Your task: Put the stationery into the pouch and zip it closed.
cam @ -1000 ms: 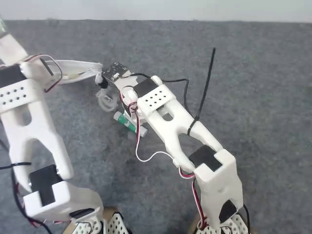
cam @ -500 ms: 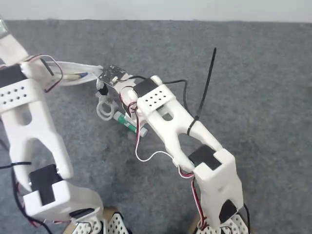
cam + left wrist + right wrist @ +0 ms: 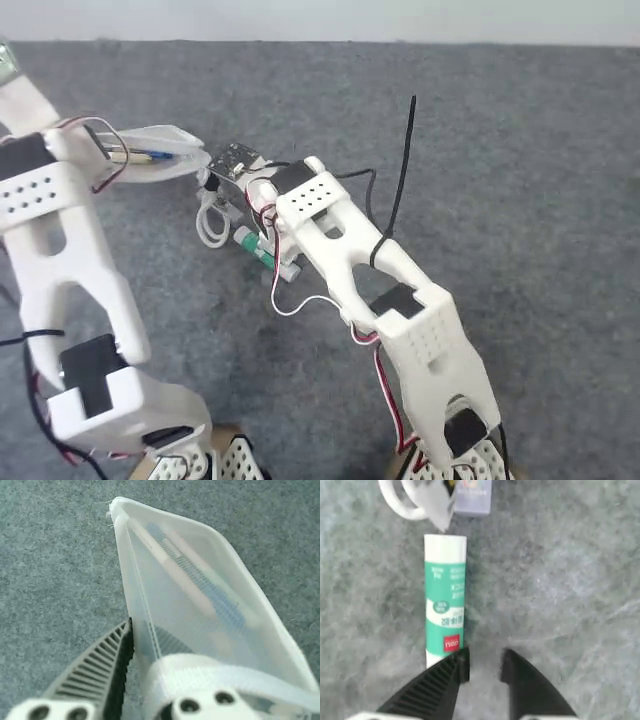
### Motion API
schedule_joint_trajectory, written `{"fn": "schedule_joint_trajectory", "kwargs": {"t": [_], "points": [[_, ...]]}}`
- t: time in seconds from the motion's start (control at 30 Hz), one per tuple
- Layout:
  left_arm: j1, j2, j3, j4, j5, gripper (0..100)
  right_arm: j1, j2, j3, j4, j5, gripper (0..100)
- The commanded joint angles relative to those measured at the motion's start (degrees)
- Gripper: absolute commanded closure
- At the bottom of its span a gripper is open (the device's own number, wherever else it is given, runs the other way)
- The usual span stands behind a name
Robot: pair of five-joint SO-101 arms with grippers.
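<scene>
High view, left to right: the left hand (image 3: 142, 650) is clamped on the edge of the see-through pouch (image 3: 160, 150), pens inside. Next up, white rings (image 3: 210, 215) and the green glue stick (image 3: 255, 247) lie flat on the grey bench (image 3: 520, 150), half hidden under the right arm. The right hand (image 3: 484, 662) hovers just off the stick's end, fingers slightly apart, holding nothing.

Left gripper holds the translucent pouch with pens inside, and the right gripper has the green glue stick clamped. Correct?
Not the clamping. The right wrist view shows the glue stick lying free on the grey carpet, just ahead of the right gripper, whose jaws stand slightly apart with nothing between them. The left gripper does hold the pouch with pens inside.
</scene>
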Motion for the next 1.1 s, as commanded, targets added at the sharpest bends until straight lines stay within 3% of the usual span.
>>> {"fn": "schedule_joint_trajectory", "kwargs": {"t": [0.0, 0.23, 0.9, 1.07], "points": [[0.1, -1.4, -1.8, -1.4, 0.8, 99, 0.1, 1.0, -5.5, 7.5, 0.8, 94.0], [0.2, -1.4, -1.8, -1.4, 0.8, 99, 0.2, 1.0, -20.8, 23.5, 0.4, 94.3], [0.2, -1.5, -1.8, -1.5, 0.8, 99, 0.9, -18.9, -11.5, 23.3, 0.2, 93.6], [-0.2, -1.6, -1.9, -1.5, 1.0, 99, 0.7, -24.2, -8.1, 23.1, -2.2, 82.1]]}}
